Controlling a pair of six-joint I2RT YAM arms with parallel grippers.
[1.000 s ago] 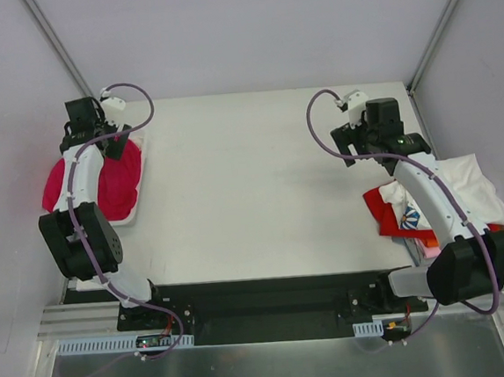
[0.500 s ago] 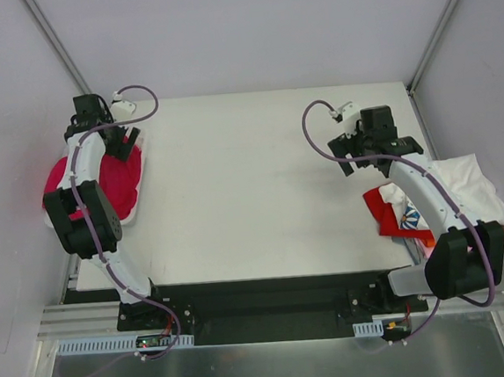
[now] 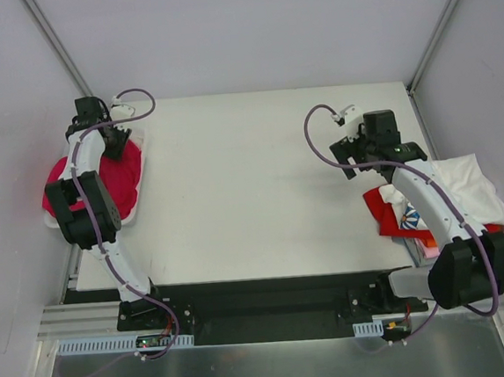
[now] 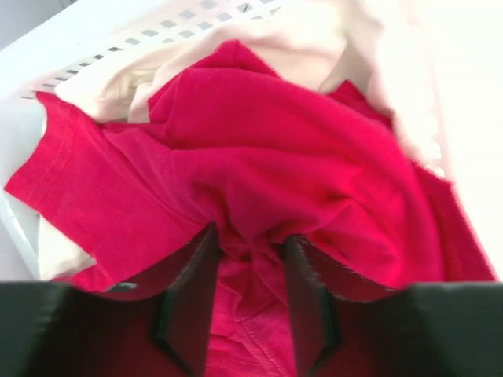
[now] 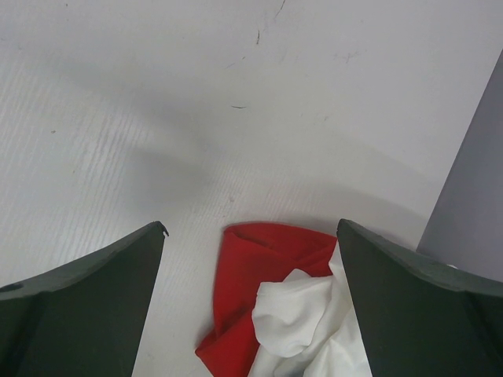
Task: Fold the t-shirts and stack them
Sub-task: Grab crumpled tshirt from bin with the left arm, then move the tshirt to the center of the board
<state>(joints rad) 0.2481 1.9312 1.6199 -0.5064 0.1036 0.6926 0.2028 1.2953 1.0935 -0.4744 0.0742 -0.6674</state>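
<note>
Left hand (image 4: pixel 250 239) narrowed, pinching bunched fold of crimson t-shirt (image 4: pixel 259 133) between fingers. Shirt lying crumpled in white basket (image 4: pixel 118 47) at surface's left edge, overlapping white cloth (image 4: pixel 314 39). Right hand (image 5: pixel 251 228) spread wide, gripping nothing, hovering above surface (image 5: pixel 157 118). Red t-shirt (image 5: pixel 251 290) and white t-shirt (image 5: pixel 306 330) lying heaped just below it, toward right edge.
</note>
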